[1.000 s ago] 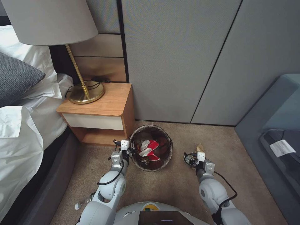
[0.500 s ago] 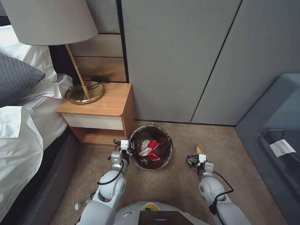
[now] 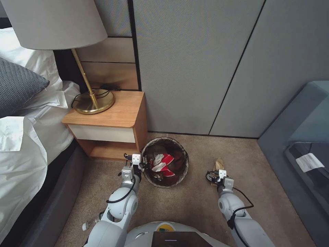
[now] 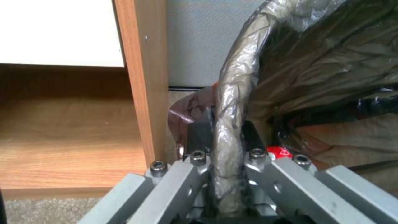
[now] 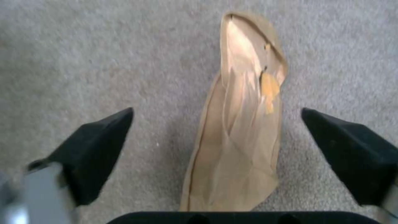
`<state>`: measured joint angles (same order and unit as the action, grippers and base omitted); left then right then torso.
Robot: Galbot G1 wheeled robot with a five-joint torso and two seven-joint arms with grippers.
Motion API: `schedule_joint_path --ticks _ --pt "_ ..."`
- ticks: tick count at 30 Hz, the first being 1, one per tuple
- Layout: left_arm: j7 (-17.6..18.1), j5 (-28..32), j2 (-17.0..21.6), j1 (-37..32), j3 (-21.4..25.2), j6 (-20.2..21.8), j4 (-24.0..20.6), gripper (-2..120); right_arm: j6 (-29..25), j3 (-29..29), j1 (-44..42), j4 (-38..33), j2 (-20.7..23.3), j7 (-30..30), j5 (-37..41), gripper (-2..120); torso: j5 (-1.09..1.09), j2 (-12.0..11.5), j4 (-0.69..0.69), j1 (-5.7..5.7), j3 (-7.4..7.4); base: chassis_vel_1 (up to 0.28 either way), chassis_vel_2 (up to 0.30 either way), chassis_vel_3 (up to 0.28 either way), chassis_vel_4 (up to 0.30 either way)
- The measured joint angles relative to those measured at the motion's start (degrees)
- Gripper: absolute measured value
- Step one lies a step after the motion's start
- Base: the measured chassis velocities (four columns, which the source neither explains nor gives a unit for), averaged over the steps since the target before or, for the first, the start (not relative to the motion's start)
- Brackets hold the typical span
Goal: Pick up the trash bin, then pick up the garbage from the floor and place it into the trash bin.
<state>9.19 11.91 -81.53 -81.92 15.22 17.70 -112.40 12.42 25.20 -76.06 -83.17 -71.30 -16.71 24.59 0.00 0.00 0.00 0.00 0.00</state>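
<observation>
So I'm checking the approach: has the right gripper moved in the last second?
Yes. The right gripper has shifted rightward, away from the trash bin, over the paper bag.

Even, soft indoor light; head view sharp with wide-angle bending at its edges; both wrist views blurred, glare on the liner (image 4: 232,102)

Bins: one round dark trash bin (image 3: 165,162) with translucent liner;
Cartons: two red-and-white paper cartons (image 3: 163,164);
Bags: one tan paper bag (image 5: 240,124);
Bottles: one clear plastic bottle (image 3: 89,223)
</observation>
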Motion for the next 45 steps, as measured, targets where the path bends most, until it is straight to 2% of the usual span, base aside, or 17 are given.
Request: schedule_joint_path --ticks 3,5,6,14,16,18,19,23,24,26,41,45 --pt "0.02 -0.02 0.0 -0.05 0.03 -0.01 0.01 0 -0.46 -0.02 0.64 1.47 -0.18 0.23 -0.23 88 0.0 0.0 0.0 0.0 0.0 0.0 0.0 0.0 0.0" --pt "0.04 -0.07 -0.01 -0.07 0.06 -0.03 0.02 0 -1.04 -0.01 1.02 2.66 -0.25 0.71 -0.56 77 0.0 0.0 0.0 0.0 0.0 0.0 0.0 0.0 0.0" --pt "0.04 -0.07 -0.01 -0.07 0.06 -0.03 0.02 0 -1.04 -0.01 1.02 2.66 -0.25 0.71 -0.56 77 0.0 0.0 0.0 0.0 0.0 0.0 0.0 0.0 0.0" --pt "0.07 -0.17 -0.05 -0.09 -0.02 -0.05 0.1 0 -2.7 0.08 1.24 4.51 -0.31 1.62 -1.5 44 0.0 0.0 0.0 0.0 0.0 0.0 0.0 0.0 0.0" --pt "0.08 -0.18 -0.04 -0.11 -0.02 -0.06 0.1 0 -2.77 0.09 1.24 4.57 -0.3 1.62 -1.53 41 0.0 0.0 0.0 0.0 0.0 0.0 0.0 0.0 0.0" --pt "0.08 -0.19 -0.02 -0.15 -0.1 -0.06 0.11 0 -3.2 0.09 1.21 4.67 -0.3 1.69 -1.68 30 0.0 0.0 0.0 0.0 0.0 0.0 0.0 0.0 0.0" --pt "0.08 -0.19 -0.02 -0.15 -0.1 -0.06 0.11 0 -3.2 0.09 1.21 4.67 -0.3 1.69 -1.68 30 0.0 0.0 0.0 0.0 0.0 0.0 0.0 0.0 0.0" --pt "0.08 -0.21 0.02 -0.17 -0.16 -0.11 0.19 0 -3.96 0.05 1.09 4.73 -0.37 1.84 -1.89 11 0.0 0.0 0.0 0.0 0.0 0.0 0.0 0.0 0.0" --pt "0.08 -0.21 0.02 -0.17 -0.16 -0.11 0.19 0 -3.96 0.05 1.09 4.73 -0.37 1.84 -1.89 11 0.0 0.0 0.0 0.0 0.0 0.0 0.0 0.0 0.0" --pt "0.07 -0.21 0.03 -0.16 -0.22 -0.13 0.21 0 -4.42 0.04 1.02 4.8 -0.37 1.95 -2.25 2 0.0 0.0 0.0 0.0 0.0 0.0 0.0 0.0 0.0" --pt "0.04 -0.03 0.14 0.13 -0.34 -0.13 0.31 0 -6.22 0.24 0.61 4.62 -0.28 2.17 -4.68 0 0.0 0.0 0.0 0.0 0.0 0.0 0.0 0.0 0.0" --pt "0.04 0.01 0.1 0.12 -0.34 -0.12 0.31 0 -7.32 0.72 -0.31 2.08 -0.54 1.39 -4.68 0 0.0 0.0 0.0 0.0 0.0 0.0 0.0 0.0 0.0"
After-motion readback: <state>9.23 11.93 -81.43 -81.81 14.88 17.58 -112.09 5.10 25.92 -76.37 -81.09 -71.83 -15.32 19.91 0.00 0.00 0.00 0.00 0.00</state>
